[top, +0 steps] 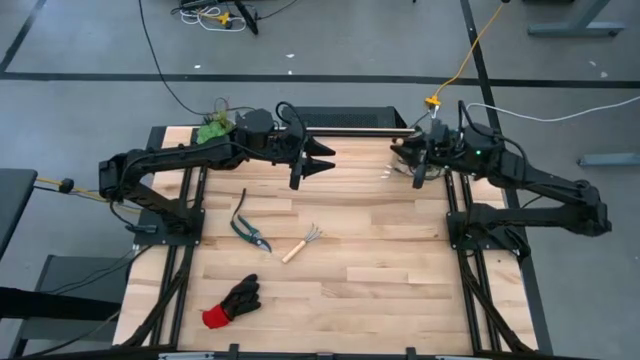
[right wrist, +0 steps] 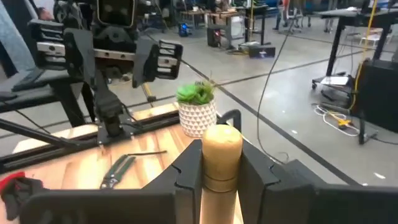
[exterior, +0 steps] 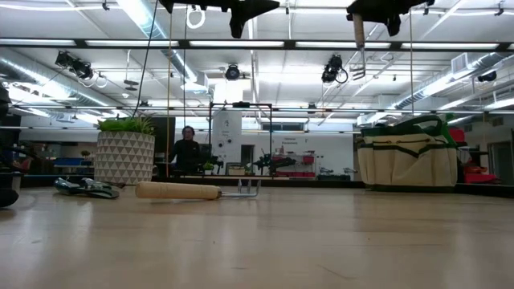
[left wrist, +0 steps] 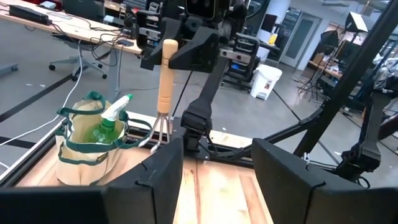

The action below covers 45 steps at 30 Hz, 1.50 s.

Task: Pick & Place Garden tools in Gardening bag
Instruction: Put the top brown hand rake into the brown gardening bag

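Red-cuffed black glove [top: 232,301] lies nearest on the table [top: 380,290], with the pruning shears [top: 249,230] and wooden-handled rake [top: 301,243] beyond it. Farther back, the left gripper [top: 322,163] hangs open and empty. At far right, the right gripper [right wrist: 219,163] clamps a wooden-handled fork [left wrist: 164,87] above the gardening bag [exterior: 406,153], which holds the green spray bottle [left wrist: 113,119].

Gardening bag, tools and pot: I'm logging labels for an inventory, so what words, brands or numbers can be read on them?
None can be read.
gardening bag: plain canvas with green trim, no lettering showing.
spray bottle: no label legible.
wooden-handled tool in the right gripper: bare wood.
plant pot: a triangle pattern only.
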Each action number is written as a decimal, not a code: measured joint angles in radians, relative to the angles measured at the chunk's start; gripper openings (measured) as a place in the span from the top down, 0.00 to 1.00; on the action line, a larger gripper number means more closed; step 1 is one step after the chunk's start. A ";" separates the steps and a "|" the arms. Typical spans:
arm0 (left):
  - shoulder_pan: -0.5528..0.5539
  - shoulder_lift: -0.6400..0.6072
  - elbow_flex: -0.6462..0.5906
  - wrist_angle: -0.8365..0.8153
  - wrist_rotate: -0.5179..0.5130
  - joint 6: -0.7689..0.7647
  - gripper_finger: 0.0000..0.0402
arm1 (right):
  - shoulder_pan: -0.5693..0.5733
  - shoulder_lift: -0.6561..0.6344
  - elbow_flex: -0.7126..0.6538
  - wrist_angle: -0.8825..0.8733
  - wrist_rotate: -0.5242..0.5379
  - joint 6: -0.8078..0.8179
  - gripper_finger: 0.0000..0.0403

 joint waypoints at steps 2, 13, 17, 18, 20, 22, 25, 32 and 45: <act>0.000 0.000 0.000 0.000 -0.012 0.000 0.51 | -0.010 -0.009 0.000 -0.023 0.015 -0.012 0.84; 0.000 0.000 0.000 0.000 -0.021 -0.003 0.51 | -0.085 -0.033 0.000 -0.094 0.087 -0.067 0.84; 0.000 0.000 0.000 0.000 -0.021 -0.004 0.51 | -0.123 -0.033 0.000 -0.114 0.100 -0.067 0.84; 0.000 0.000 0.000 0.000 -0.021 -0.004 0.51 | -0.131 -0.033 0.000 -0.123 0.117 -0.069 0.84; 0.000 0.000 0.000 0.000 -0.021 -0.004 0.51 | -0.147 -0.033 0.000 -0.137 0.152 -0.081 0.84; 0.000 0.000 0.000 0.000 -0.021 -0.003 0.51 | -0.162 -0.033 0.000 -0.152 0.191 -0.092 0.84; 0.000 0.000 0.000 0.000 -0.021 -0.003 0.51 | -0.186 -0.033 0.000 -0.158 0.253 -0.094 0.84; 0.000 0.000 0.000 0.000 -0.021 -0.001 0.51 | -0.241 -0.033 0.000 -0.169 0.322 -0.093 0.84; 0.000 0.001 0.000 0.000 -0.021 0.000 0.51 | -0.316 0.025 0.000 -0.169 0.313 -0.091 0.84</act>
